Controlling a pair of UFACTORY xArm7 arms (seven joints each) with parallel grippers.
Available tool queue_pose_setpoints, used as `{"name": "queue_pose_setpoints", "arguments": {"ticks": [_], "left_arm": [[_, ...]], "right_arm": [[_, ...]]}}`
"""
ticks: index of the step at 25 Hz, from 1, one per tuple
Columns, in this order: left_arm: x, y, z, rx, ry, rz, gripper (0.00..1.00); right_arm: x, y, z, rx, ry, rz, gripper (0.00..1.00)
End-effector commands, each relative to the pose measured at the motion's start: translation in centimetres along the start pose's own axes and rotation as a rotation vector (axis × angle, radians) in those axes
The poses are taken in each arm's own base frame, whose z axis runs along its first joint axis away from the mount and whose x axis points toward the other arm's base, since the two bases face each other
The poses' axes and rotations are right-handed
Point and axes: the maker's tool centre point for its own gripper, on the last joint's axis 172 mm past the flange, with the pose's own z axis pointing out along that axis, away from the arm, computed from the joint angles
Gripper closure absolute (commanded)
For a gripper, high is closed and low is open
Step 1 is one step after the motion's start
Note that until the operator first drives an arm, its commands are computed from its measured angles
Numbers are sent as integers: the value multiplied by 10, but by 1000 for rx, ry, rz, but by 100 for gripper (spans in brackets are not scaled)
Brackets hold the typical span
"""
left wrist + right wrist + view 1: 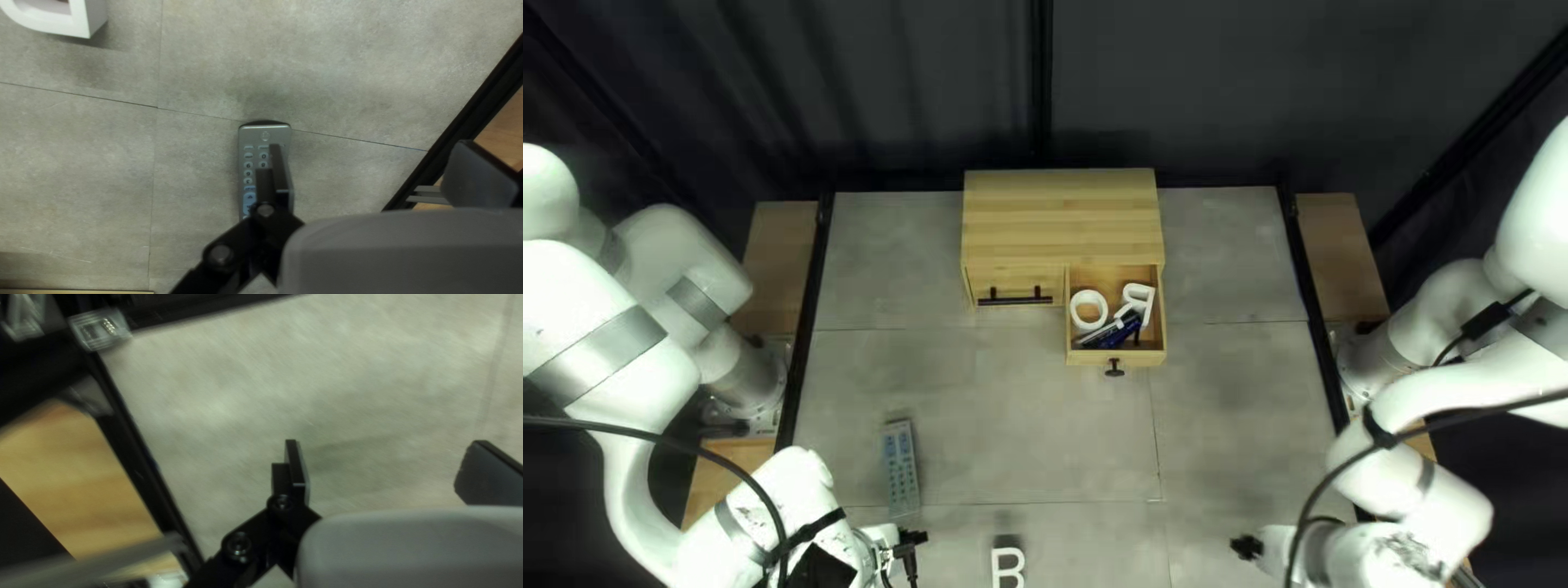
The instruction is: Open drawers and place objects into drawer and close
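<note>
The open drawer [1144,358] sits right of center in the top left view, holding a white O [1074,313], a white R [1148,309] and what look like pens [1122,333]. It juts from a light wood cabinet [1062,218], beside a closed drawer [989,284]. Lower left on the table [980,403] lies a gray remote [901,468]; a white B [995,568] is at the bottom edge. The left tool [912,548] has its fingers apart, one in front of the remote in its wrist view. The right tool [1245,547], lower right, also has its fingers apart.
</note>
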Motion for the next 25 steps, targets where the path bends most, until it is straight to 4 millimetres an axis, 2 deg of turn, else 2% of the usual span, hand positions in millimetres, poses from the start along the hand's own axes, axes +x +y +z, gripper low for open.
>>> {"name": "queue_pose_setpoints", "arguments": {"ticks": [1, 6, 12, 13, 25], "left_arm": [[0, 0, 0, 0, 0, 0, 0], [0, 0, 0, 0, 0, 0, 0], [0, 0, 0, 0, 0, 0, 0], [0, 0, 0, 0, 0, 0, 0], [0, 0, 0, 0, 0, 0, 0]], "right_arm": [[-39, 28, -10, -23, -83, -49, 0], [-78, 45, -11, -49, -196, -74, 0], [-101, 63, -10, -87, -246, -80, 0], [-107, 68, -6, -65, -240, -20, 0], [-108, 68, -5, -59, -238, -6, 0]]}}
